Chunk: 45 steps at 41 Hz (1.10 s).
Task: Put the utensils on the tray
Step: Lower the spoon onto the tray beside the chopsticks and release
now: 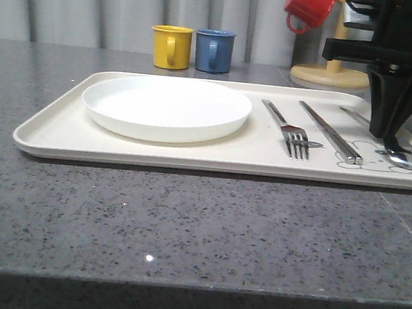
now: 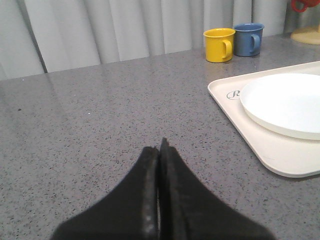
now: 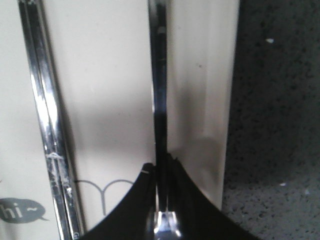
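- Cutlery and plate all lay on the cream tray [image 1: 54, 136], which sat on the grey speckled table [image 1: 184, 225]
- Seen from the front, the round white plate [image 1: 167, 107] filled the tray's nine-o'clock half, resting flat and apart from the cutlery
- At about three o'clock from the plate lay the fork [image 1: 290, 130], tines toward the camera, and just beyond it the paired chopsticks [image 1: 331, 133], side by side and touching each other
- Farthest toward three o'clock lay the spoon [image 1: 401, 156], its bowl beside the rabbit drawing [image 1: 371, 150] printed on the tray
- The right gripper [image 1: 392, 136] stood over the spoon, fingers pointing down; in the right wrist view its fingers [image 3: 172, 200] were drawn narrow against the spoon's handle [image 3: 159, 75], gripping it
- In that same view the chopsticks [image 3: 45, 115] ran parallel to the spoon handle, well clear of it
- The left gripper [image 2: 160, 150] hung over bare table off the tray's outer edge, jaws pressed together with nothing between them
- Behind the tray, at twelve o'clock, a yellow mug [image 1: 171, 47] and a blue mug [image 1: 214, 50] stood just beside each other; a red mug [image 1: 309, 7] hung on a wooden stand [image 1: 330, 74] toward two o'clock
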Each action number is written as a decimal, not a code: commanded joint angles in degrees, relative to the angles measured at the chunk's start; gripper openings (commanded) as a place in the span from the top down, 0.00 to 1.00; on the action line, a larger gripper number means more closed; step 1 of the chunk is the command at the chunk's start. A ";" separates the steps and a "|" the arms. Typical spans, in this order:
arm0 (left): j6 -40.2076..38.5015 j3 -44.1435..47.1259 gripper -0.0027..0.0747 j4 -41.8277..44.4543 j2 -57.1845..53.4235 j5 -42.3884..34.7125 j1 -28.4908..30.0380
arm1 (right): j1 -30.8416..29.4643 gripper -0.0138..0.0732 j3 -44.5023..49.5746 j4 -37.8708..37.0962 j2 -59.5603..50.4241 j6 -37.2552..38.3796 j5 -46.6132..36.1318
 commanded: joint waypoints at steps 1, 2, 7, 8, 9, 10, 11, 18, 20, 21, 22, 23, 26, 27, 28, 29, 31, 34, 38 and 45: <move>-0.54 -1.44 0.99 -0.06 0.61 -4.77 0.19 | -0.13 0.63 -1.48 -0.38 -2.88 0.07 3.48; -0.54 -1.44 0.99 -0.06 0.61 -4.77 0.19 | -0.13 0.61 -1.48 -0.38 -3.05 0.07 3.37; -0.54 -1.44 0.99 -0.06 0.61 -4.77 0.19 | -0.13 0.56 -1.55 -0.38 -4.43 0.07 2.82; -0.54 -1.44 0.99 -0.06 0.61 -4.77 0.19 | -0.13 0.56 -1.60 -0.38 -4.78 0.07 2.77; -0.54 -1.44 0.99 -0.06 0.61 -4.77 0.19 | -0.13 0.56 -1.60 -0.38 -5.44 0.02 2.71; -0.54 -1.44 0.99 -0.06 0.61 -4.77 0.19 | -0.13 0.56 -1.60 -0.49 -5.96 0.02 2.65; -0.54 -1.44 0.99 -0.06 0.61 -4.77 0.19 | -0.13 0.56 -1.66 -0.55 -6.53 0.02 2.65; -0.54 -1.44 0.99 -0.06 0.61 -4.77 0.19 | -0.13 0.56 -1.66 -1.56 -12.18 -1.21 1.93; -0.54 -1.44 0.99 -0.06 0.61 -4.77 0.19 | -0.13 0.56 -1.66 -1.75 -13.98 -1.88 1.44; -0.54 -1.44 0.99 -0.06 0.61 -4.77 0.19 | -0.13 0.56 -1.66 -1.82 -14.72 -2.27 1.25; -0.54 -1.44 0.99 -0.06 0.61 -4.77 0.19 | -0.13 0.56 -1.66 -1.82 -15.43 -2.82 1.11; -0.54 -1.44 0.99 -0.06 0.61 -4.77 0.19 | -0.13 0.57 -1.66 -1.82 -16.38 -3.35 1.06; -0.54 -1.44 0.99 -0.06 0.61 -4.77 0.19 | -0.13 0.61 -1.66 -1.82 -18.55 -4.88 1.13; -0.54 -1.44 0.99 -0.06 0.61 -4.77 0.19 | -0.13 0.63 -1.66 -1.82 -19.35 -5.44 1.17; -0.54 -1.44 0.99 -0.06 0.61 -4.77 0.19 | -0.13 0.67 -1.54 -1.82 -19.93 -5.80 1.10; -0.54 -1.44 0.99 -0.06 0.61 -4.77 0.19 | -0.13 0.71 -1.46 -1.82 -20.70 -6.24 0.94; -0.54 -1.44 0.99 -0.06 0.61 -4.77 0.19 | -0.13 0.78 -1.21 -1.82 -21.82 -6.84 0.61; -0.54 -1.44 0.99 -0.06 0.61 -4.77 0.19 | -0.13 0.90 -0.19 -1.82 -24.16 -7.84 -1.00; -0.54 -1.44 0.99 -0.06 0.61 -4.77 0.19 | -0.13 0.92 3.08 -1.95 -27.67 -7.88 -5.41; -0.54 -1.44 0.99 -0.06 0.61 -4.77 0.19 | -0.13 0.92 12.43 -2.56 -36.03 -8.42 -16.62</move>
